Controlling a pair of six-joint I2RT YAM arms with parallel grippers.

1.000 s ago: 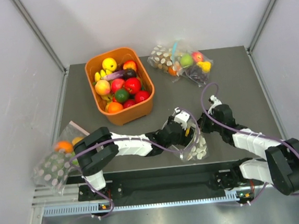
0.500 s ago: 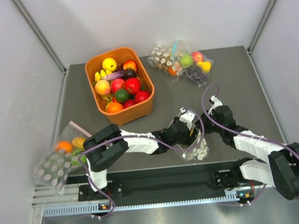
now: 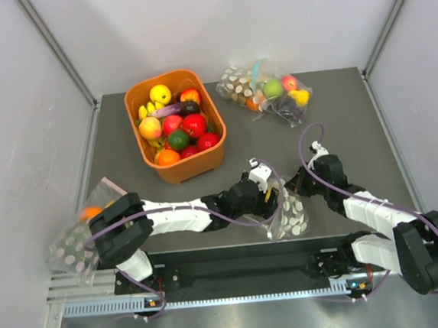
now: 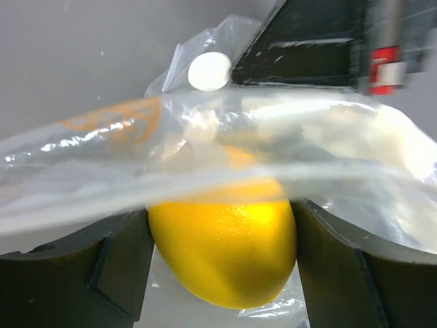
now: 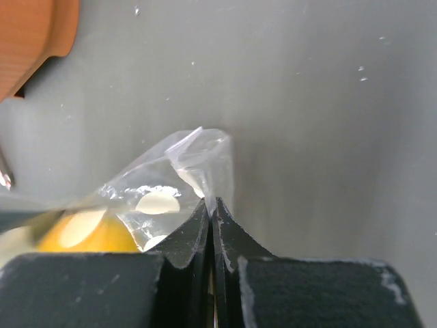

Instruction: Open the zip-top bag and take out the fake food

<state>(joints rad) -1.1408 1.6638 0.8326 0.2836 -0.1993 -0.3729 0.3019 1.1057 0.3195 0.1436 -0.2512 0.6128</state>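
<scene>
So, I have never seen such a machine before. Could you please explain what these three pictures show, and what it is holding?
These are two robot arms fixed at the near edge of a dark grey table. The overhead picture looks down from above. The other two come from small cameras on each wrist.

On the table stand an orange plastic tub of toy fruit and a dotted clear bag showing a green apple and purple grapes. Another dotted bag with an orange fruit lies at the left edge.

The left hand holds a glossy yellow plastic fruit between its fingers, at the clear dotted zip-top bag. The right hand is closed, pinching a corner of that bag.
</scene>
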